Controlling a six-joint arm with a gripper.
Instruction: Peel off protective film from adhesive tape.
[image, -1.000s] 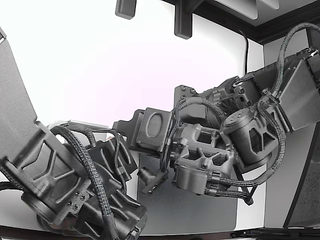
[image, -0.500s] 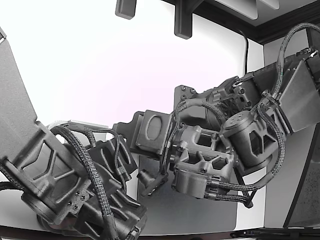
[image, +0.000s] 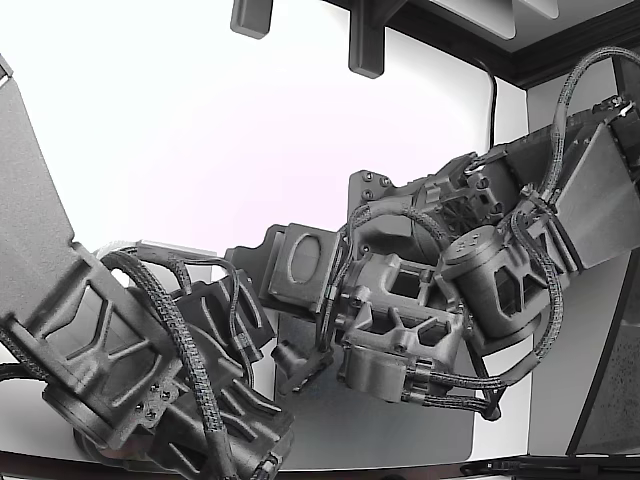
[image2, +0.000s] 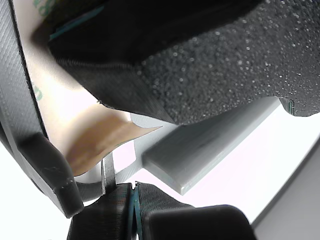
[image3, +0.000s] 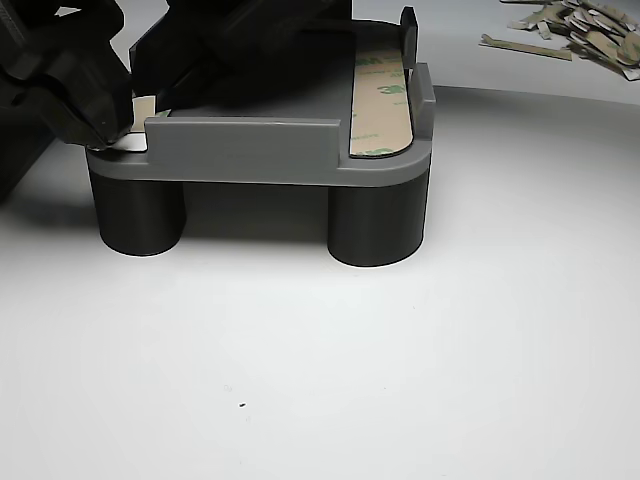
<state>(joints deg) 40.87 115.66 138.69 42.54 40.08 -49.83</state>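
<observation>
Right at the fixture's (image3: 240, 150) corner, the fingers (image2: 134, 200) pinch together on the film's (image2: 97, 145) lifted edge.

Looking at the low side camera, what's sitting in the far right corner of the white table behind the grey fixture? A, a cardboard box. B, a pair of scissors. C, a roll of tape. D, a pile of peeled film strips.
D: a heap of tan peeled film strips lies on the white table, up beyond the grey fixture and its taped strip.

lab bench: white table (image3: 400, 380), grey fixture (image3: 260, 150), robot arms (image: 420, 310).
</observation>
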